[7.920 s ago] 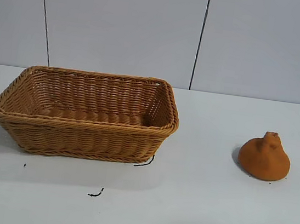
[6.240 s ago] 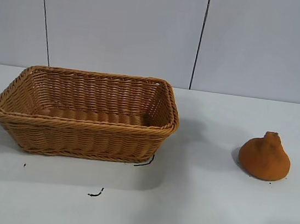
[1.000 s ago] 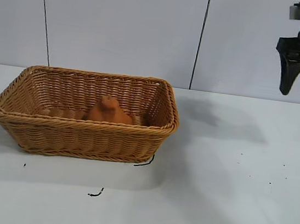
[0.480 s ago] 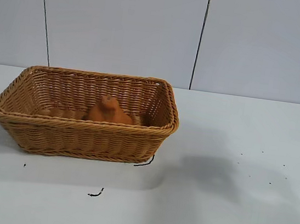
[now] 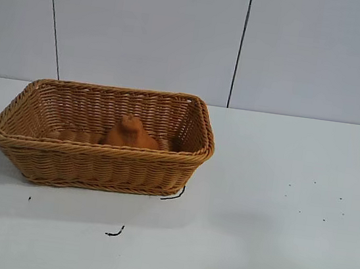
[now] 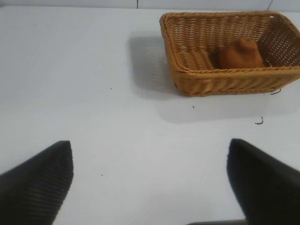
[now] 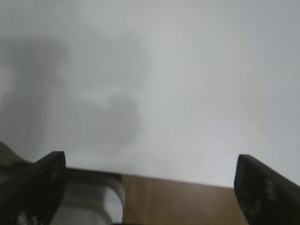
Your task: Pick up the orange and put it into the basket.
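The orange (image 5: 131, 133) is seen inside the basket (image 5: 97, 161), resting on the woven floor roughly at the middle of its length, with its knobbly bump pointing up and its lower part hidden behind the near wall in the exterior view. In the left wrist view the orange (image 6: 240, 55) is found low in the basket (image 6: 225, 79), near the middle of its floor, and it is touched by neither gripper. The basket is set on the white table (image 5: 275, 220) towards the left side of the exterior view, close to the grey panelled wall (image 5: 147, 31) behind it. A short dark curl (image 5: 173, 194) is seen on the table just at the basket's near right corner, another small dark scrap (image 5: 114, 233) lies a little in front of the basket, and a scatter of tiny dark specks (image 5: 313, 200) is spread over the right half of the table. No arm is shown in the exterior view. The left gripper (image 6: 150, 180) is held well apart from the basket above bare table, its two dark fingers spread wide with nothing between them. The right gripper (image 7: 149, 185) is likewise spread wide and holds nothing, and it is positioned over the table's edge, beyond which a brown surface (image 7: 178, 201) is visible.
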Controlling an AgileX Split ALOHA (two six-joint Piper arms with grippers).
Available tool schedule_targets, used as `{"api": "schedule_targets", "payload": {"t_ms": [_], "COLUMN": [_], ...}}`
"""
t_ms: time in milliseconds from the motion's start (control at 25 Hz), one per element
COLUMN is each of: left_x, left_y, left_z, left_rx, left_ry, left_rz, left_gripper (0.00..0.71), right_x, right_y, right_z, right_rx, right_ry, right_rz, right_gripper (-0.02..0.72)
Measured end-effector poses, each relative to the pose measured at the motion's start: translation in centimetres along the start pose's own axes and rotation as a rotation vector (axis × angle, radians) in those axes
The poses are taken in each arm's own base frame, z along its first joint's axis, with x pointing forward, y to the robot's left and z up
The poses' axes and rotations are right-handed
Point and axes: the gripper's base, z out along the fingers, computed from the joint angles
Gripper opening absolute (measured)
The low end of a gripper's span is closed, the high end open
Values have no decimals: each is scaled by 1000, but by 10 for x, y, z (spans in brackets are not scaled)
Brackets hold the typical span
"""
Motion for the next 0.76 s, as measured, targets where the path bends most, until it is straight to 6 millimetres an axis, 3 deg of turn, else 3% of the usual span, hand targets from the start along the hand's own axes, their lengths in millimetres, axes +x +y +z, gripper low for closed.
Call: {"api": "schedule_targets", "payload": {"t_ms": [360, 760], "left_x": [0, 0], "left_y": [0, 0], "left_z": [0, 0], "left_rx": [0, 0], "left_ry": [0, 0], "left_rz": [0, 0], "left_gripper": [639, 639], "right_x": [14, 14], "right_y": [1, 1], "right_z": [-23, -24], "right_rx": [4, 5], "right_ry": [-168, -174], "right_rz": [-4, -4], "right_gripper": [695, 695]}}
